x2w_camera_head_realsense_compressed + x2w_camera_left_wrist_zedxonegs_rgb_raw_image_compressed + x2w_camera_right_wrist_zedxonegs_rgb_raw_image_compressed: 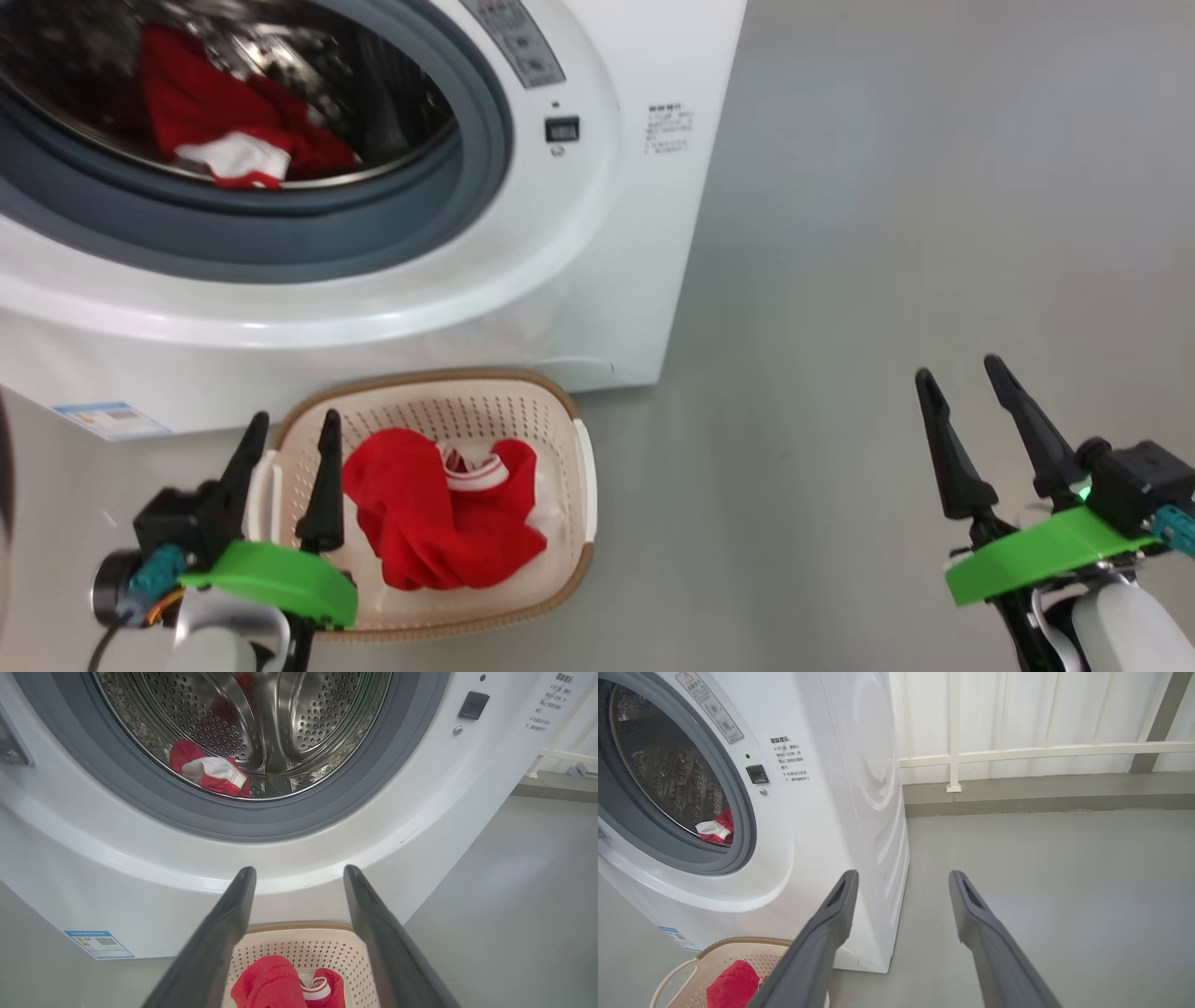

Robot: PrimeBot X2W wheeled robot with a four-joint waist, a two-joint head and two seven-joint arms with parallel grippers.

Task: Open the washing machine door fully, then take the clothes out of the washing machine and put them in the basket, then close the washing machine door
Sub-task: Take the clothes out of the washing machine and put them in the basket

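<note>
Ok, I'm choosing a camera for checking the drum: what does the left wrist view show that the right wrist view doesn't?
Left wrist, not right: the drum's steel rib and the white collar on the clothes in the basket. Right wrist, not left: the machine's side panel, the warning sticker and a basket handle. Both: the basket, the red-and-white garment in the drum and the grey seal.

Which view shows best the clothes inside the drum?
The head view: the clothes lie spread, red with a white piece. The left wrist view shows a smaller bunch; the right wrist view, a corner past the grey ring.
</note>
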